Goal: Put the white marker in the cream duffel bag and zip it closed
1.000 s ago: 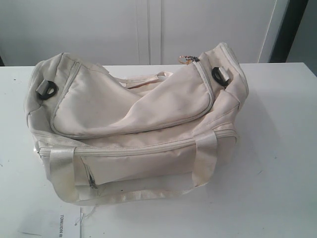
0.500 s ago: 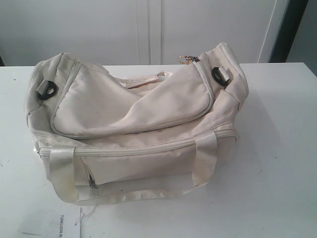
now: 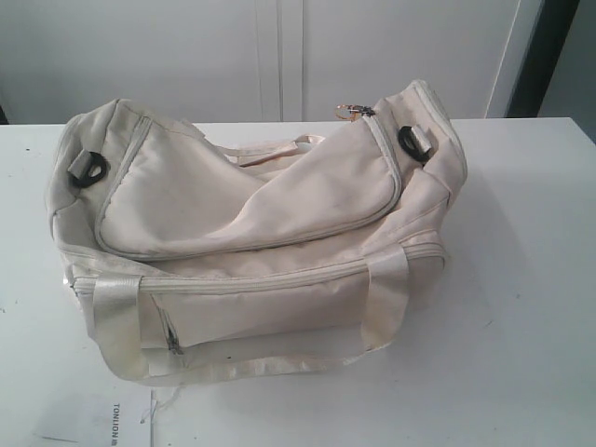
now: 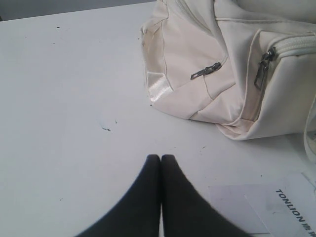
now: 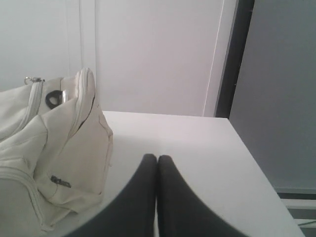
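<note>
The cream duffel bag (image 3: 251, 242) lies on the white table (image 3: 521, 307), its curved top flap sagging and the zipper pull (image 3: 354, 111) at its far right end. The white marker is out of view. Neither arm appears in the exterior view. In the left wrist view my left gripper (image 4: 161, 157) is shut and empty over bare table, short of the bag's end (image 4: 222, 69). In the right wrist view my right gripper (image 5: 157, 158) is shut with nothing in it, beside the bag's other end (image 5: 49, 158).
A sheet of paper with printed text (image 3: 102, 419) lies at the table's front left, also seen as a paper (image 4: 276, 207) near the left gripper. White wall panels (image 3: 279, 56) stand behind the table. The table's right edge (image 5: 256, 173) drops off beside the right gripper.
</note>
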`<state>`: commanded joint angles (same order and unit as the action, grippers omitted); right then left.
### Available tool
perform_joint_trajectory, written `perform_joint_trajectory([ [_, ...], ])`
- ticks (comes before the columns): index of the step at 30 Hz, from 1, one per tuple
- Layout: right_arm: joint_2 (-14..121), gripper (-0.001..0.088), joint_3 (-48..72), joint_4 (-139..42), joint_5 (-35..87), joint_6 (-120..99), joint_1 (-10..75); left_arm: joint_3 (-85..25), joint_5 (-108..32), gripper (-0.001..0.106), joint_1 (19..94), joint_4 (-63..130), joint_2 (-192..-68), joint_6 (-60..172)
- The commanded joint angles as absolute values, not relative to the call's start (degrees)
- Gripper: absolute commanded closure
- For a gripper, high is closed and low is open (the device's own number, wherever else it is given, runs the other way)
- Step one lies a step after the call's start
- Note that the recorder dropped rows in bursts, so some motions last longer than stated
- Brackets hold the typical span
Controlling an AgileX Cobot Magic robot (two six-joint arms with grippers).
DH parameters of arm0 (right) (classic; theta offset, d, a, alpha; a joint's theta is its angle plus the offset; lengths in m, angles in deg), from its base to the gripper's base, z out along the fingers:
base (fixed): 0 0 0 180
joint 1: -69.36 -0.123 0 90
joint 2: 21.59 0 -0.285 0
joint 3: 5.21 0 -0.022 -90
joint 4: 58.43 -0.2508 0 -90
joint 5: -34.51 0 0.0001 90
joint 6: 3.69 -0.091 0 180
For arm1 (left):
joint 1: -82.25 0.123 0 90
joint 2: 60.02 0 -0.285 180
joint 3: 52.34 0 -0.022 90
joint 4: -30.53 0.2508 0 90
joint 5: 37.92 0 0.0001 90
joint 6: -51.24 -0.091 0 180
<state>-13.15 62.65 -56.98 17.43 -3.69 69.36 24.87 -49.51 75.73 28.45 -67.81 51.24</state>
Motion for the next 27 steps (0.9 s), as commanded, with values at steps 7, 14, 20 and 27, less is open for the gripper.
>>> perform_joint_trajectory([
  [7, -13.2, 0.0868, 65.5, -57.0, 19.4, -3.7, 69.4, 24.9, -49.5, 0.105, 75.7, 28.4, -67.8, 51.2],
  [14, -13.2, 0.0868, 69.6, -57.0, 21.7, -3.7, 69.4, 24.9, -49.5, 0.105, 75.7, 28.4, -67.8, 51.2],
  [20, -13.8, 0.0868, 72.0, -57.0, 24.1, -3.7, 69.4, 24.9, -49.5, 0.105, 75.7, 28.4, -67.8, 51.2],
  [27, -13.8, 0.0868, 72.0, -57.1, 19.6, -3.7, 69.4, 24.9, -49.5, 0.105, 75.7, 28.4, -67.8, 51.2],
])
